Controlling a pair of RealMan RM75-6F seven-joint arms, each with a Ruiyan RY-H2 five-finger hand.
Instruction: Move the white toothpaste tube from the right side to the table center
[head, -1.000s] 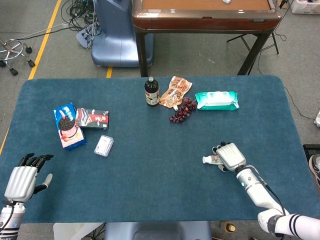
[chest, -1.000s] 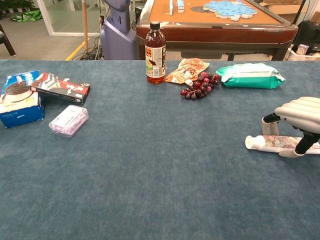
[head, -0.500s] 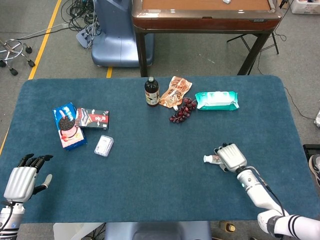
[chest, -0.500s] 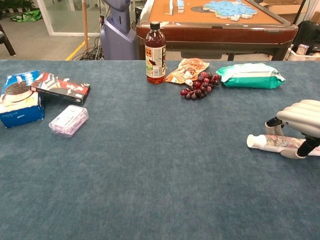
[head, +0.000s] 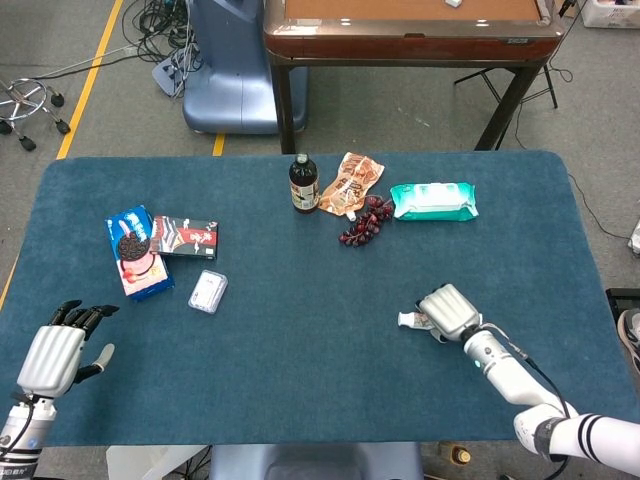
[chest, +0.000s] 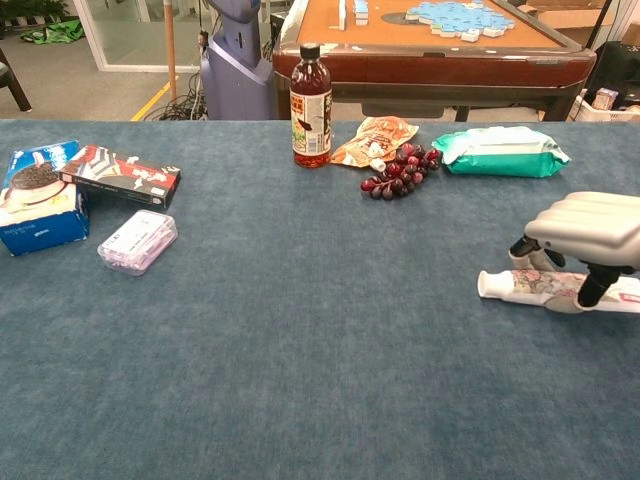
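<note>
On the right part of the blue carpeted surface (head: 300, 380), the white toothpaste tube with a floral print (chest: 535, 288) is seen lying flat, its white cap pointing toward the middle of the surface. The right hand (head: 447, 311) is placed over the tube, with its fingers (chest: 590, 287) curled down on both sides of the tube's body; the tube appears to be gripped, and it rests on the surface. In the chest view the cap end and much of the body are left uncovered by the hand.

At the near left corner, the left hand (head: 55, 355) is held above the surface with its dark-tipped fingers (head: 85, 315) spread apart and nothing in them.

Along the far edge, a dark glass bottle with a mostly white label (chest: 311, 105) is stood upright, with an orange snack pouch (chest: 375, 139) just beside it, a bunch of dark red grapes (chest: 398, 171) touching the pouch, and a green pack of wet wipes (chest: 500, 151) further right. On the left side, a blue cookie box (head: 135, 250) and a dark flat box (head: 186, 237) are laid touching each other, and a small clear plastic case (head: 208, 292) is set near them.
</note>
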